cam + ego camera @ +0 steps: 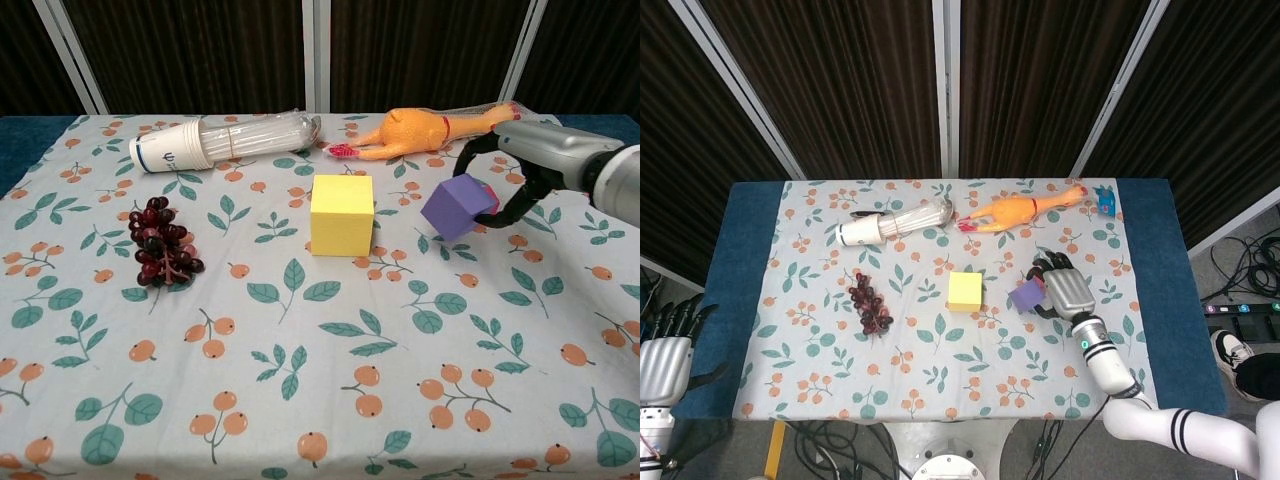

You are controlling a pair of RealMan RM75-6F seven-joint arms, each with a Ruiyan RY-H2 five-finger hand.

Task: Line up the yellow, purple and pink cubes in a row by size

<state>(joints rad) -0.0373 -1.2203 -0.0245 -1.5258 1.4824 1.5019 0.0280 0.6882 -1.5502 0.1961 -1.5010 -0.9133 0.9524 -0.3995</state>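
The yellow cube [965, 290] [342, 214], the largest, sits mid-table. My right hand [1060, 287] [535, 162] grips the purple cube [1026, 296] [455, 206], which hangs tilted a little above the cloth, just right of the yellow cube. Of the small pink cube [491, 199] only a sliver shows behind the purple one in the chest view; in the head view the hand hides it. My left hand [664, 350] hovers off the table's left front corner, fingers apart, holding nothing.
A bunch of dark grapes [160, 242] lies left of the yellow cube. A sleeve of paper cups [222, 139] and a rubber chicken [425, 130] lie along the back. A small blue item [1105, 200] sits at the back right corner.
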